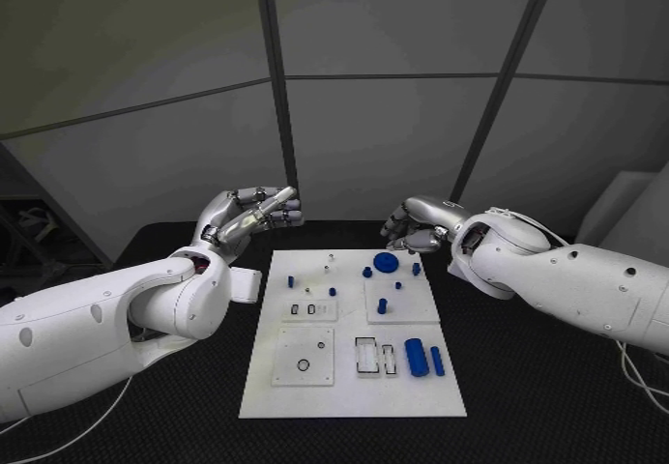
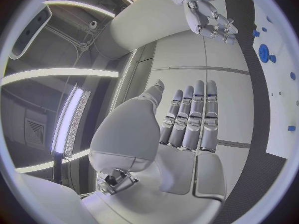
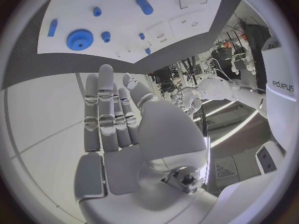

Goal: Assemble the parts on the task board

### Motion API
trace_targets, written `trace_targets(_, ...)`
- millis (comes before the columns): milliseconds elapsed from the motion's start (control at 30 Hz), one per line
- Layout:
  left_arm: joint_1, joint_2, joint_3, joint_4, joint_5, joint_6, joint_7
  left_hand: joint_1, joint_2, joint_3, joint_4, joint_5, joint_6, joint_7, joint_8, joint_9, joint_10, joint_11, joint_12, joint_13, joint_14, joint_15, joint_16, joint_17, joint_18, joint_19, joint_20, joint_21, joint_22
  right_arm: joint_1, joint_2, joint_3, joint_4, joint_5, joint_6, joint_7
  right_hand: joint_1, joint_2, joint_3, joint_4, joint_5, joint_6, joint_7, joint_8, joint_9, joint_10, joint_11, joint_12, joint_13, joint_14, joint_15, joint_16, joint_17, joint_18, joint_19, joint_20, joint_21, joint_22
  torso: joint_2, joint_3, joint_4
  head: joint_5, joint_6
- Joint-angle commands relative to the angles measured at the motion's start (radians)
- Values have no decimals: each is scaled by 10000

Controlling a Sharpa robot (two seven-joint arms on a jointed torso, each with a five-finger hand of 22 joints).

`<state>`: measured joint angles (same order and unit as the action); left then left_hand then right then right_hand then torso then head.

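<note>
The task board (image 1: 352,387) lies mid-desk, its blue parts (image 1: 416,356) scattered on it. Both hands hover past its far edge, empty, fingers extended: the left hand (image 1: 251,217) off the far left corner, the right hand (image 1: 416,227) nearer the blue disc (image 1: 387,262).

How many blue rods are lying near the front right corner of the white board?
2: a thick rod and a thinner rod beside it, nearer the board edge. Nothing covers that corner.
</note>
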<state>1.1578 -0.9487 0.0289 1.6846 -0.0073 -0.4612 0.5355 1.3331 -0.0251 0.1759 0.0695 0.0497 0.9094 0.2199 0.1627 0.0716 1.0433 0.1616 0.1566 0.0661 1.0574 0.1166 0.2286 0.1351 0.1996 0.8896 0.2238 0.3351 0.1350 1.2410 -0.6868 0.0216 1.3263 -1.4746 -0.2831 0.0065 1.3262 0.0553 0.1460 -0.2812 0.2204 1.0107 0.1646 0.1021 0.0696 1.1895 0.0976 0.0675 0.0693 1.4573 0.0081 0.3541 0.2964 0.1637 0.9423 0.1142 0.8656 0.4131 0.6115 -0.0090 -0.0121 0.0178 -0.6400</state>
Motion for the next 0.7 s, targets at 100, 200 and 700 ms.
trace_targets(100, -1, -90, 16, 119, -117, 417, -41, -77, -20, -72, 1, -20, -2, 105, -120, -28, -11, 97, -127, -11, -21, 76, -115, 2, -185, -24, 84, -103, -43, 254, 360, 10, -184, -2151, 1032, -1371, -371, -198, 197, 83, -190, -135, -103, -237, -17, -401, -73, -54, -1, 367, -39, 521, 584, 210, 222, -47, 394, 225, 390, -35, 104, -3, 53)
trace_targets(200, 2, -143, 19, 225, -41, 464, -67, -99, -7, -97, 4, -20, -21, 128, -159, -38, -36, 117, -168, -10, -30, 90, -153, 6, -184, -31, 97, -126, -61, 323, 527, 10, -275, -2435, 1320, -1536, -471, -325, 360, 102, -214, -215, -128, -329, -5, -672, -52, -47, 2, 417, -19, 906, 986, 213, 281, -63, 607, 351, 510, -49, 135, -24, 75)
trace_targets(700, 33, -371, 33, 725, 78, 549, -161, -153, 30, -164, 9, -20, -69, 175, -250, -53, -101, 160, -266, -6, -44, 121, -244, 19, -181, -39, 126, -179, -105, 400, 962, 5, -468, -2913, 2264, -1669, -506, -687, 931, 541, -285, -616, -298, -356, 29, -1340, 70, 8, 30, 407, 71, 4843, 4491, -392, 2300, 27, 3548, 4542, 1021, -140, 204, -176, 110)
